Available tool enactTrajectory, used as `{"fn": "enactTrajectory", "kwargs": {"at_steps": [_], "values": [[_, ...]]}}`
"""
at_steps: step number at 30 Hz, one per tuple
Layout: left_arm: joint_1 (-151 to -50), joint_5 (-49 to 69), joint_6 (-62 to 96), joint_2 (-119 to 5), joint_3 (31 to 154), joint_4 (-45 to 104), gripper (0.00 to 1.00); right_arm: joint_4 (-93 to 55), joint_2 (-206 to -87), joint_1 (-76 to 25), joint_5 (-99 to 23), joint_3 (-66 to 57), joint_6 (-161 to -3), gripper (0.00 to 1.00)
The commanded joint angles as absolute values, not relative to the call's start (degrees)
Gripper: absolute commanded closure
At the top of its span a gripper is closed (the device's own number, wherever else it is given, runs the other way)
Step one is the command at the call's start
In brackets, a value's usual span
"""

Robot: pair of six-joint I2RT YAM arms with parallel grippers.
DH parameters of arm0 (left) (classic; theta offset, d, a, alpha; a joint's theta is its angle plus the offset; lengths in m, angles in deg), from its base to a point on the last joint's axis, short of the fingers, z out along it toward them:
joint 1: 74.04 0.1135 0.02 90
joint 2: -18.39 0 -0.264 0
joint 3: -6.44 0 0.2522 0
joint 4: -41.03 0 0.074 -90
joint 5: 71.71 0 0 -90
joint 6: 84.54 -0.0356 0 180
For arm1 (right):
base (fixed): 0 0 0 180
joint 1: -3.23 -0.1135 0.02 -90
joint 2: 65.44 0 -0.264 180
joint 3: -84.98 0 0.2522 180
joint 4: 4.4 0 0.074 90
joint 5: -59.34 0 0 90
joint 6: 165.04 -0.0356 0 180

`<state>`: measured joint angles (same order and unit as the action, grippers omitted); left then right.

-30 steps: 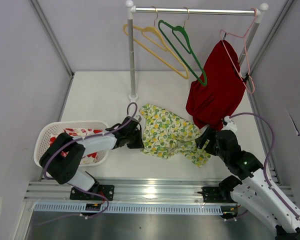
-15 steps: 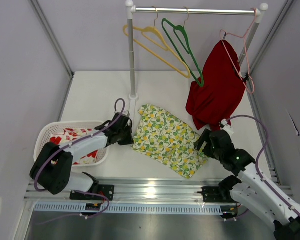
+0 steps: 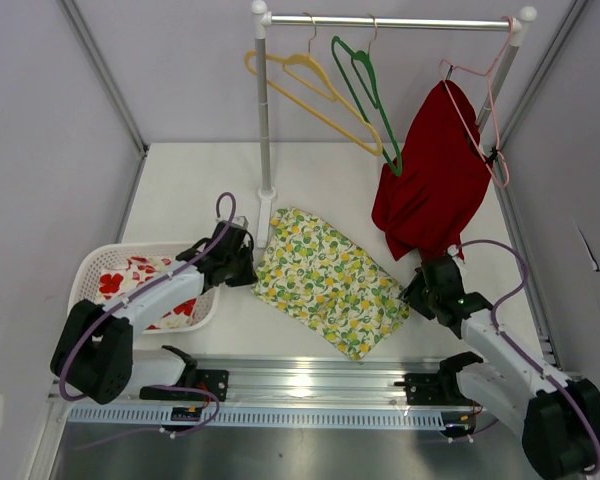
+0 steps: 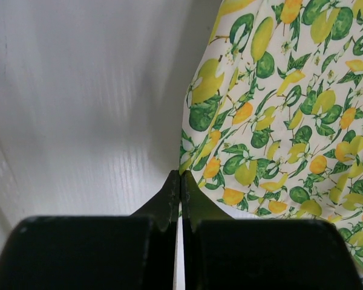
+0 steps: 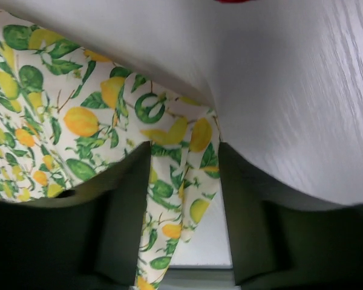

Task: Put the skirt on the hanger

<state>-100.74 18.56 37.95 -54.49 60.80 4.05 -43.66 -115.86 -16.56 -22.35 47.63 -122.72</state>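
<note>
Holding a lemon-print skirt (image 3: 325, 280) spread flat on the table (image 3: 200, 190), one arm at each end.
The left gripper (image 4: 180, 181) lay low beside the basket (image 3: 90, 262), fingers pressed together on the skirt's edge. The right gripper (image 5: 184, 158) sat at the opposite corner, fingers apart with cloth between them. A green hanger (image 3: 394, 160) hung behind.

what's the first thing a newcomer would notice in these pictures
The lemon-print skirt lies spread flat mid-table, with the left end effector shut on its left edge and the right end effector open astride its right corner. Behind it, a red garment droops from a pink hanger at the right end of the rail, beside a bare green hanger and a yellow hanger.
</note>
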Motion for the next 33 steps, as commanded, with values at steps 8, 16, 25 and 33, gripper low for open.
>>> {"fn": "enactTrajectory", "kwargs": {"at_steps": [8,16,25,33], "values": [[-100.4,15.3,36.8,-55.2,60.4,6.4,1.0,-33.2,-125.8,-12.9,-26.5,42.6,-119.9,0.95],[-100.8,13.5,38.1,-55.4,58.8,8.0,1.0,-36.9,-129.2,-8.8,-17.2,27.3,-109.4,1.0],[-104.7,12.2,42.1,-58.7,54.9,14.5,1.0,-37.3,-135.5,-7.8,-17.3,24.3,-106.7,0.7],[-105.8,14.3,42.1,-58.8,56.1,15.2,0.88,-40.9,-128.2,-7.9,-21.0,29.1,-106.9,0.36]]}}
